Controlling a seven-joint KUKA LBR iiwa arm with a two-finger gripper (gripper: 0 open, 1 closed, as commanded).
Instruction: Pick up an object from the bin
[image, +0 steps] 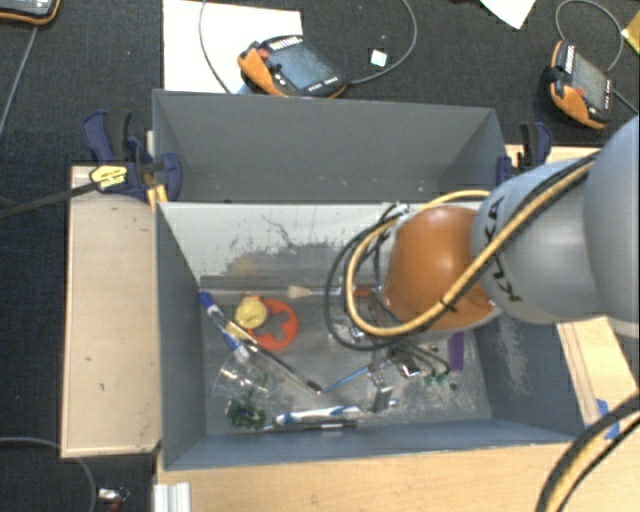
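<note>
Low in grey bin (320, 150), gripper (383, 386) just beside thin blue stick (347, 380); claw opening impossible to tell; likely light, stiff, slippery; best pinched mid-length.

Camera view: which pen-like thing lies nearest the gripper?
The short blue stick, just left of the gripper; the white-and-blue pen lies farther off, by the front wall.

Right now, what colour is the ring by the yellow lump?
The ring is orange-red, clearest in the camera view.
</note>
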